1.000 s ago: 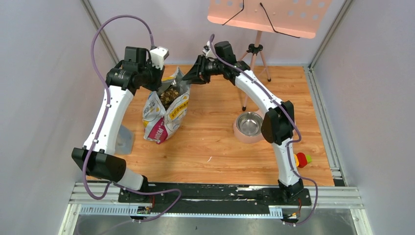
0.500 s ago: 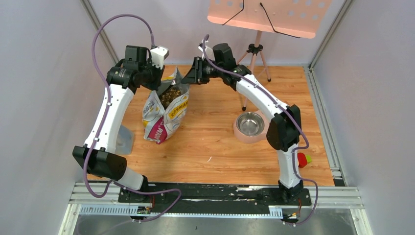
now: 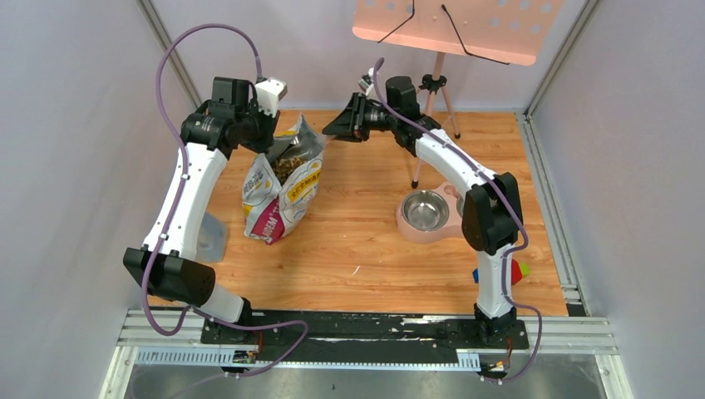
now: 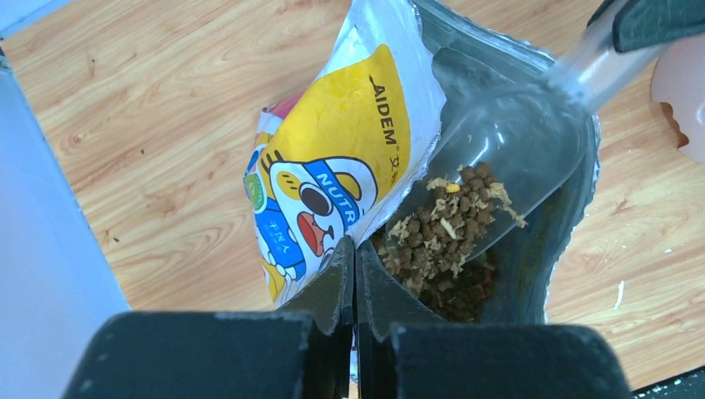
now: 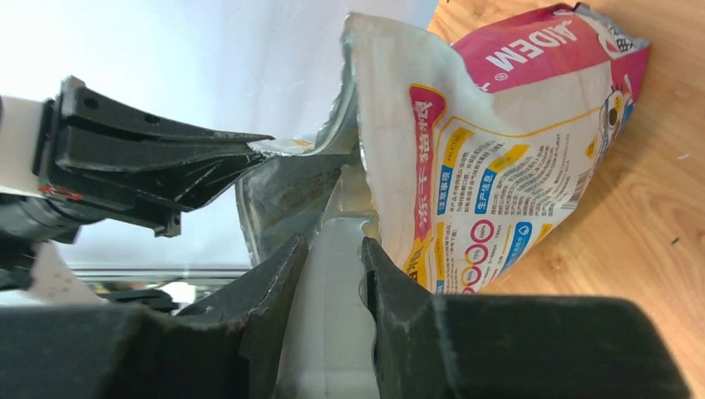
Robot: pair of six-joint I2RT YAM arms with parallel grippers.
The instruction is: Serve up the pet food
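Left jaws together, pinched on the rim of the bag [image 3: 278, 195]; bag stands upright on the desk [image 3: 357, 245], mouth open. Right jaws clamped on the handle of the clear scoop [image 4: 520, 141], which sits tilted down inside the bag mouth. Kibble [image 4: 453, 220] lies partly in the scoop, the rest below it in the bag. Steel bowl [image 3: 424, 210] on desk, well apart to the right.
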